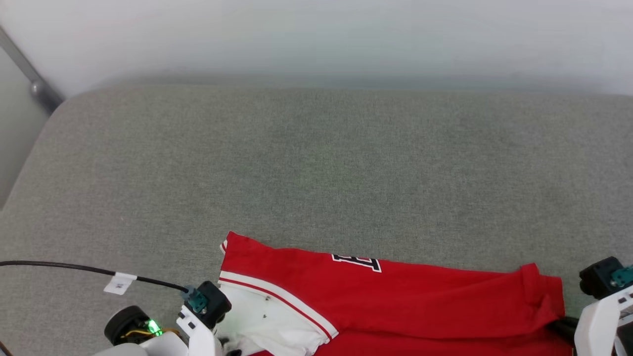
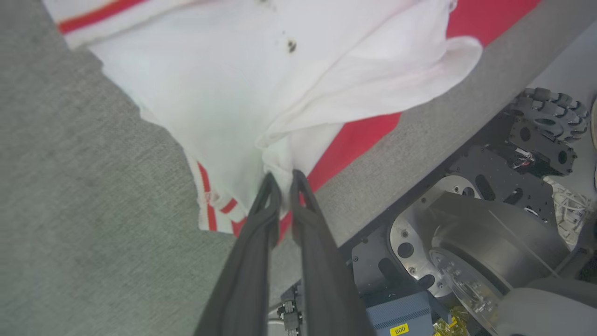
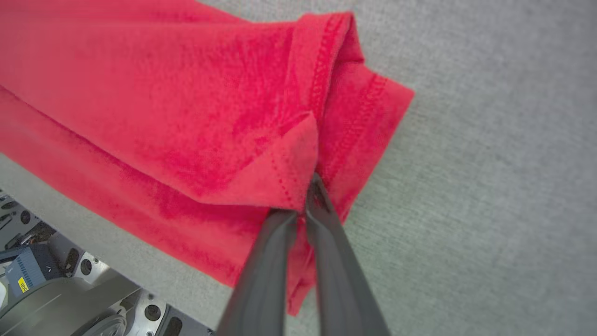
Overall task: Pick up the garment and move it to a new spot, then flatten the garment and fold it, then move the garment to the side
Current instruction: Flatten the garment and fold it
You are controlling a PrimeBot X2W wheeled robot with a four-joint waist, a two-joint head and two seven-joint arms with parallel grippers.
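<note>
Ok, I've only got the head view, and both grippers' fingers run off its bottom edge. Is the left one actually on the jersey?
Observer: Yes, the left gripper is pinched shut on a bunched fold of the white sleeve panel of the jersey.
Operator: And the right?
Observer: The right gripper is shut on a folded red corner with hem stitching along it.
Operator: Is the cloth hanging over the front edge on that side?
Observer: No. A strip of the grey cushion lies bare between the jersey and the edge, with the robot's base beyond it.
</note>
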